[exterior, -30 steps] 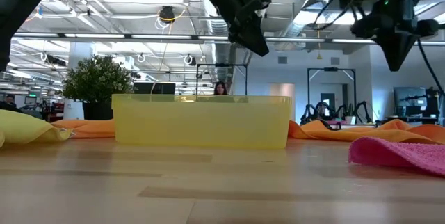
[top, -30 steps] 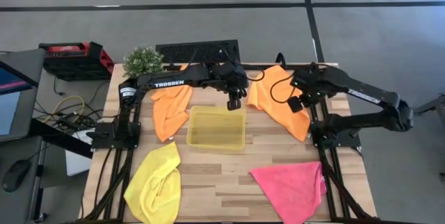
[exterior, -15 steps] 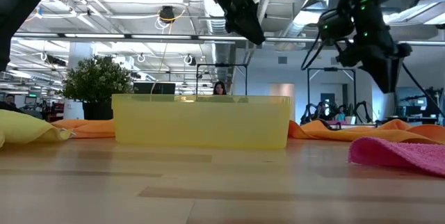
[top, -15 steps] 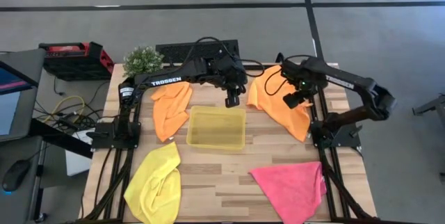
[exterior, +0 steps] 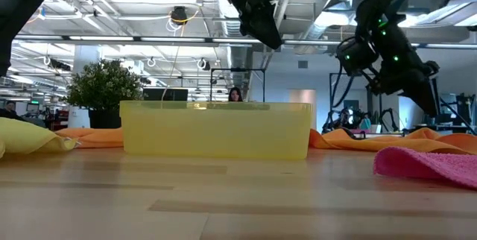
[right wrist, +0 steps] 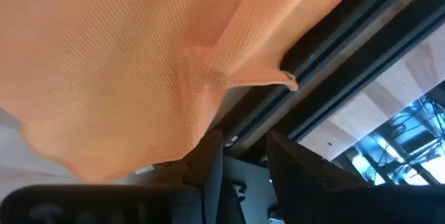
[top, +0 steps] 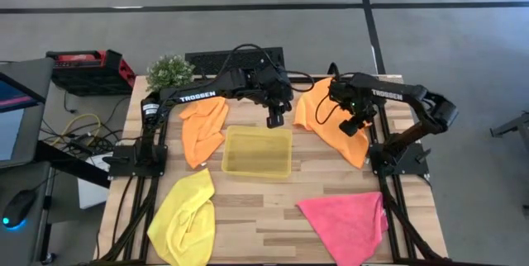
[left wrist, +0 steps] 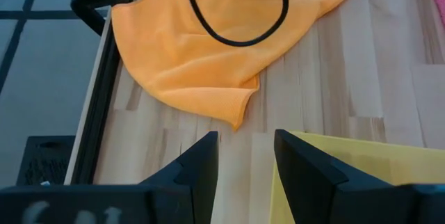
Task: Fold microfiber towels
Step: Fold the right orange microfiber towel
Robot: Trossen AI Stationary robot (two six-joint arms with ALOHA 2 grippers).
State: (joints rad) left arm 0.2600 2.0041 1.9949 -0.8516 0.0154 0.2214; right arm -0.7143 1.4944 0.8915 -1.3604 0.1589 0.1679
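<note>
My right arm has swung inward since a second ago: then it reached far out past the table's right edge, and now it is folded back with my right gripper over the orange towel on the right, at the far right part of the table. My left gripper has barely shifted; it hangs above the far edge of the yellow tray, as before.

None of the four towels is folded. The right orange towel lies spread and rumpled, one side running toward the near right, a black cable looped across it in my left wrist view. The other orange towel lies in a loose, creased strip left of the tray. The yellow towel sits bunched at the near left corner, and the pink towel lies in a rough triangle at the near right.

My left gripper's fingers stand apart with a narrow gap, holding nothing, bare wood and the tray corner below them. My right gripper's fingers also show a small gap between them; orange cloth fills the view just ahead, but I cannot tell whether any of it is touched or pinched
</note>
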